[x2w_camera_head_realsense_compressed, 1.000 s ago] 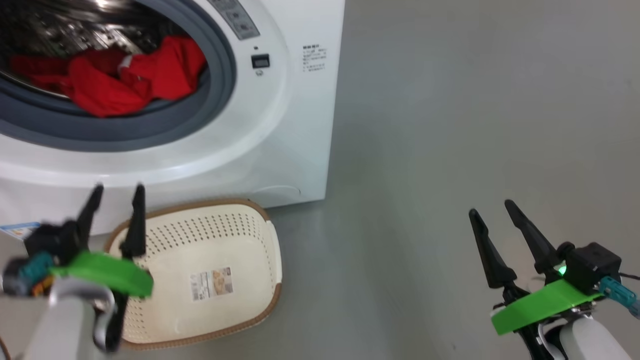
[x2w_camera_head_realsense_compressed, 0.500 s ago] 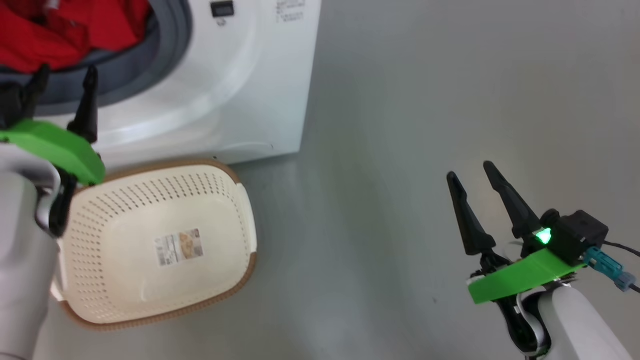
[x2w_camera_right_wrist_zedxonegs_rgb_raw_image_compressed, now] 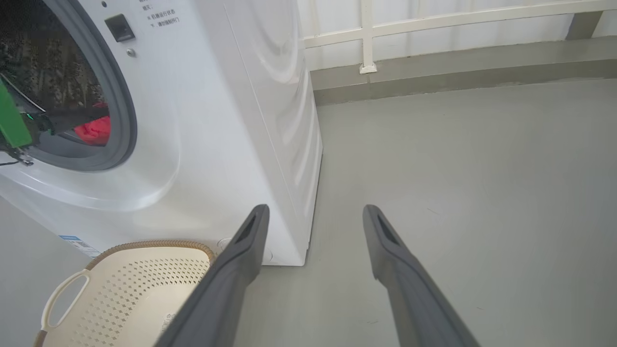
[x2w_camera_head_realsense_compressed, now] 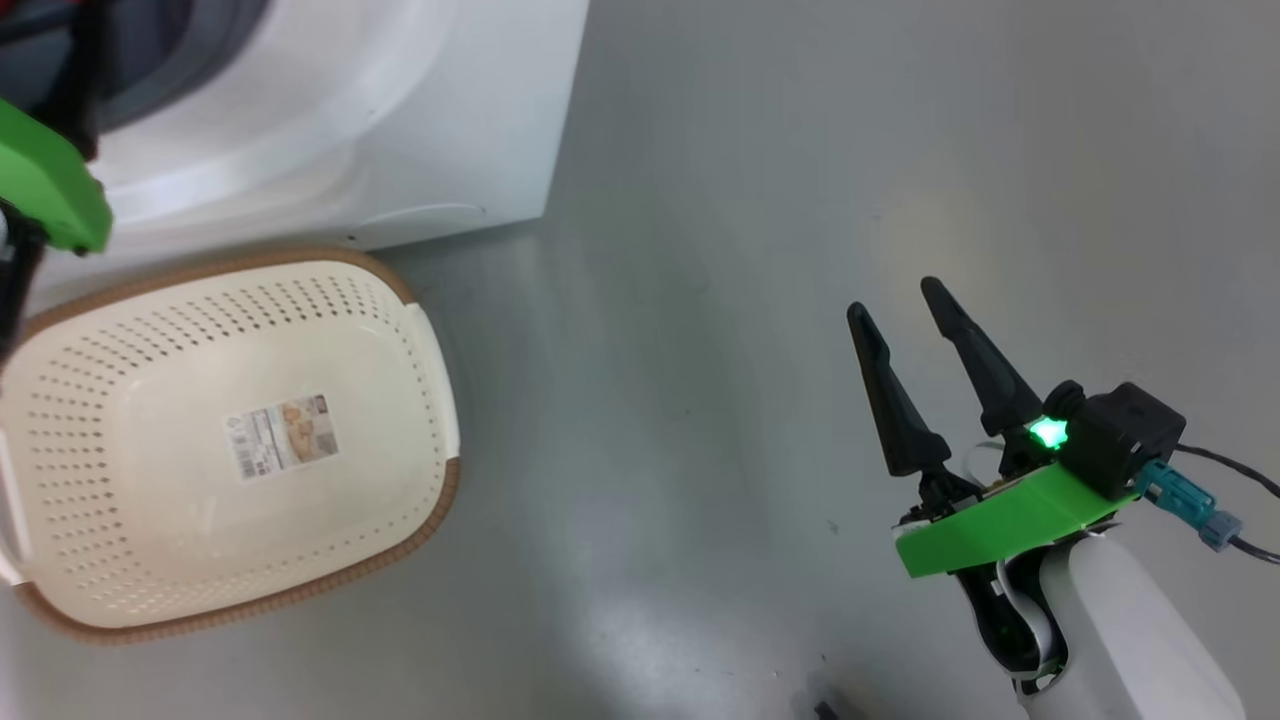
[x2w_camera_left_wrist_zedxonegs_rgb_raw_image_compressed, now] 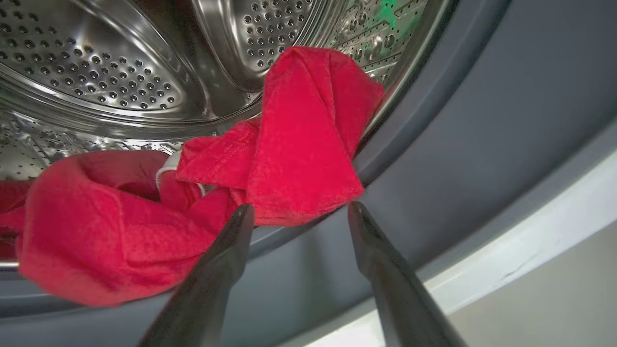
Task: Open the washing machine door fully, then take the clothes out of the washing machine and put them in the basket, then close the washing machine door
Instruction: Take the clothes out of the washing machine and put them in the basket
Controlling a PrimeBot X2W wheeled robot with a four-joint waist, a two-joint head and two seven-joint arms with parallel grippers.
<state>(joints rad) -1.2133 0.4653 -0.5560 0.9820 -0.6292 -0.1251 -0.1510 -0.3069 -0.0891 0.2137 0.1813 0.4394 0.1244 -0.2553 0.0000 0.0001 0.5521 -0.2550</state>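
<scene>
A grey, faintly glossy floor (x2w_camera_head_realsense_compressed: 760,200) carries a white front-loading washing machine (x2w_camera_head_realsense_compressed: 400,120) with a cream perforated, brown-rimmed basket (x2w_camera_head_realsense_compressed: 385,400) standing just before it.

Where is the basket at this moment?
In the head view the basket sits on the grey floor at lower left, just in front of the washing machine, far left of the right gripper.

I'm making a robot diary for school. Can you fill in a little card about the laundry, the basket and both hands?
Clothes: red, heaped in the metal drum, one fold draped on the grey seal.
Basket: on the floor before the washing machine, holding only a sticker.
Left hand: open, at the drum mouth, pointing at the clothes, gripping nothing.
Right hand: open, over the floor, holding nothing.
</scene>
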